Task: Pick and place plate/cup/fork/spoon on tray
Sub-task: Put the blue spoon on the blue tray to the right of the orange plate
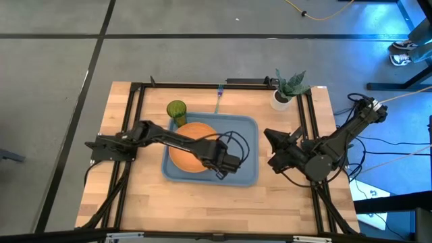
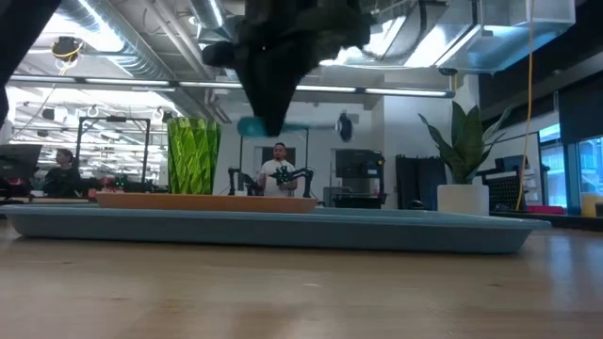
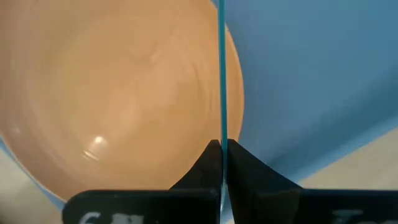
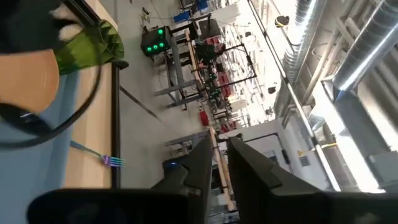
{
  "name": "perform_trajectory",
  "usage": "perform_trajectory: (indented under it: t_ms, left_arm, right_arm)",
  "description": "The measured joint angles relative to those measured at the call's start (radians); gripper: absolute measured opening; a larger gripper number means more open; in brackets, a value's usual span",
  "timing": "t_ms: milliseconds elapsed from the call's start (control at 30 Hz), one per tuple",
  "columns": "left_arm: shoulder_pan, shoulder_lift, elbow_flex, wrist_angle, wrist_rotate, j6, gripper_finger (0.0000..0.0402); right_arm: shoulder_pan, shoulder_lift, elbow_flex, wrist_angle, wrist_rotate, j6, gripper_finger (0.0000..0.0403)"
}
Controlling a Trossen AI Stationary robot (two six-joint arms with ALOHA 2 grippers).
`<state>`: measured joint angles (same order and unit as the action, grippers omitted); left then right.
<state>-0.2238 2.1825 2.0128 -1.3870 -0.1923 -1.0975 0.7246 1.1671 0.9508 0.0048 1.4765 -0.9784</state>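
Left gripper [image 1: 229, 162] over the tray [image 1: 246, 177], jaws clamped on the spoon [image 3: 221, 74] handle, beside the plate [image 1: 189, 145] in the tray. Cup [image 1: 177, 111] stands touching the tray's far-left corner; fork [image 1: 219, 100] near the bench's far edge. Right gripper [image 1: 270, 147] off the tray's right edge, jaws nearly closed, empty.

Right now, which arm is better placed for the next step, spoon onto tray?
Left. The left gripper is shut on the spoon by its handle, over the tray beside the plate. The right gripper waits off the tray's right edge.
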Motion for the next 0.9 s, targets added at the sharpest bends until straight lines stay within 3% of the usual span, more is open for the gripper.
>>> perform_trajectory:
  t_ms: [267, 633, 900]
  left_arm:
    - [0.002, 0.018, 0.0, 0.122, 0.095, -0.133, 0.0]
    - [-0.015, 0.055, 0.003, 0.247, 0.057, -0.284, 0.0]
    - [-0.014, 0.101, 0.0, 0.258, 0.076, -0.288, 0.0]
  right_arm:
    - [0.0, 0.001, 0.0, -0.002, 0.0, 0.065, 0.0058]
    - [0.0, 0.001, 0.0, -0.001, 0.01, 0.135, 0.0058]
    - [-0.001, 0.002, 0.0, 0.0, 0.059, 0.136, 0.0058]
